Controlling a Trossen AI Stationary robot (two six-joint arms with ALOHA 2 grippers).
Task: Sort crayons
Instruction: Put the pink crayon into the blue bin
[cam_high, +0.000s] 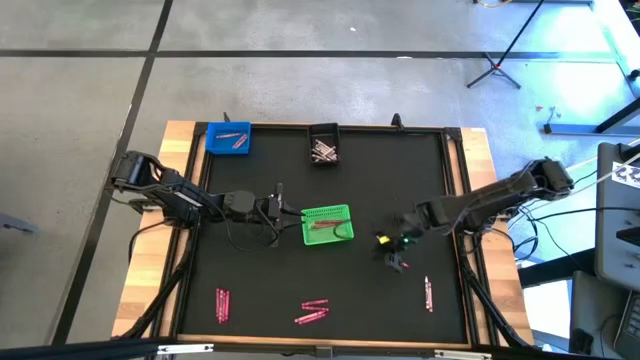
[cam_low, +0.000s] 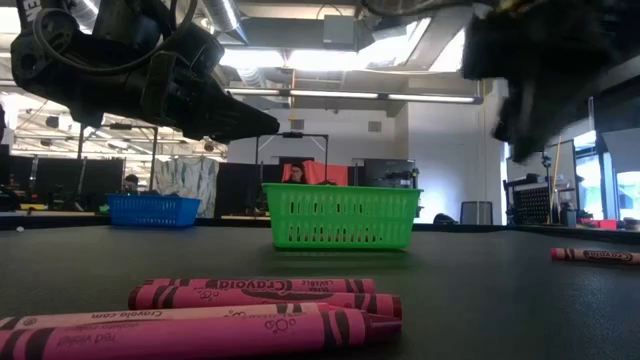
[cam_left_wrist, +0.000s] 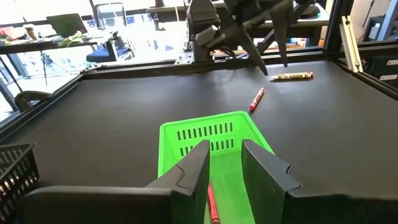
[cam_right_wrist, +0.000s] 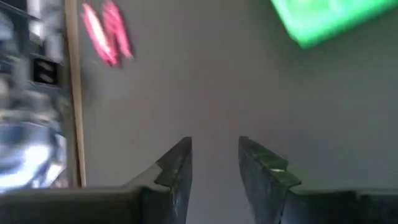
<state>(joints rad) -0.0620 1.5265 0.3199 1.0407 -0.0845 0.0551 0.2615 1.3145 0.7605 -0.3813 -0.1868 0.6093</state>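
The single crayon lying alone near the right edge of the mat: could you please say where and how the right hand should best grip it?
Grip the lone crayon at mid-length, from straight above. It lies flat, running near-to-far, clear of others, so the right hand, open beside it, should close across its thin width.

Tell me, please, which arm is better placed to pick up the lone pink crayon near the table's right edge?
The right. Its open end effector hovers beside that thin pink wax crayon, while the left end effector, also open, sits across the table at the green slotted plastic bin.
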